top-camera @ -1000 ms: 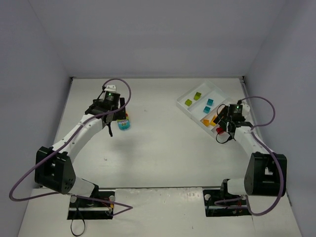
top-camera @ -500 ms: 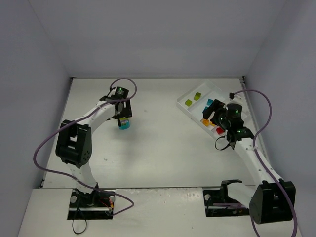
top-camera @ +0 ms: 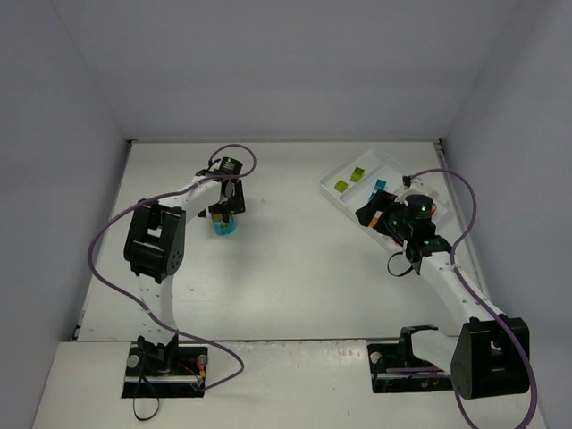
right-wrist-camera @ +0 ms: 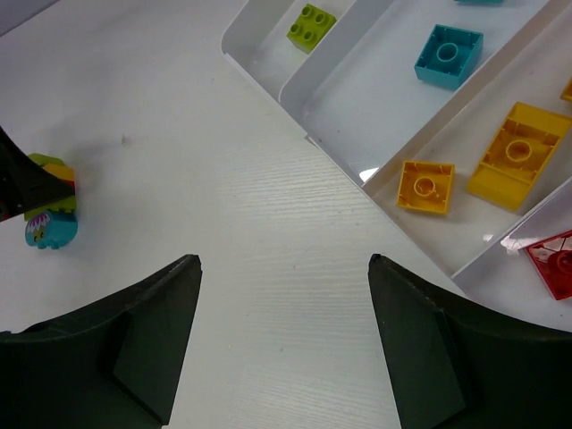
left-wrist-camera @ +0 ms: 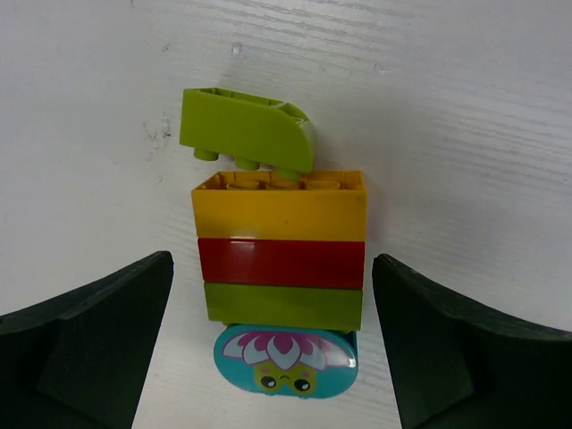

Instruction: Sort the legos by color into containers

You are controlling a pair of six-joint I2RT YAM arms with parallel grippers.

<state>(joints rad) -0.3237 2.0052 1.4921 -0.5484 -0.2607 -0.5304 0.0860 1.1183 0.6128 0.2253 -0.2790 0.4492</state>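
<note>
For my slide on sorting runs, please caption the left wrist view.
Open left tool flanks a brick stack: teal, green, red, yellow, with a tilted green brick at the end.

The brick stack (left-wrist-camera: 279,268): smooth moulded plastic with a soft satin sheen. The teal piece (left-wrist-camera: 286,357) carries a glossy printed face.
Table (left-wrist-camera: 465,107): white, matt, fine wood-like grain, lightly scuffed.
Tray (right-wrist-camera: 268,63): thin white plastic, glossy, glare along its walls.
My left fingers (left-wrist-camera: 85,344) and right fingers (right-wrist-camera: 429,340): dark, matt, probably plastic, but too blurred to be sure.
Enclosure walls (top-camera: 286,63): flat, matt, pale grey.
</note>
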